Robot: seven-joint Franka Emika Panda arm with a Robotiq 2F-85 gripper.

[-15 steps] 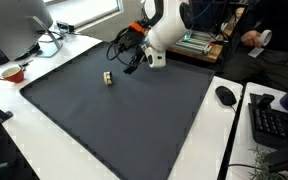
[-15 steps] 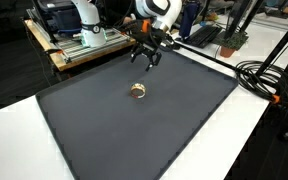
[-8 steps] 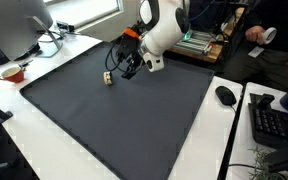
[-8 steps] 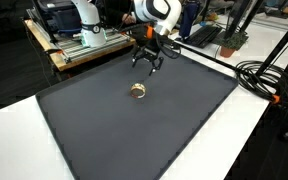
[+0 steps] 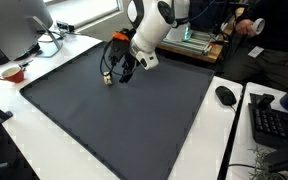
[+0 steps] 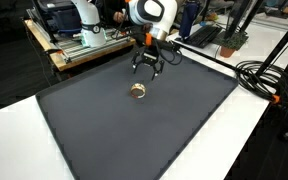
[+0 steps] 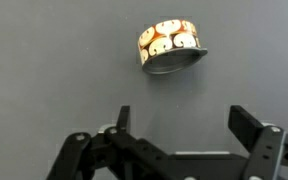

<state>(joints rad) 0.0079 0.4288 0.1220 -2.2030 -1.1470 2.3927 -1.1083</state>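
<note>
A small round tin with a cartoon-patterned side lies on the dark grey mat; it shows in the wrist view and in both exterior views. My gripper is open and empty, its two black fingers spread wide. It hovers above the mat a little short of the tin, in both exterior views, without touching it.
The dark mat covers a white table. A monitor and cables and a red cup stand at one corner. A mouse and keyboard lie beside the mat. A cable bundle lies on one side.
The arm has swung toward the tin and lowered, bringing the open gripper nearer to it. The tin has not moved.
</note>
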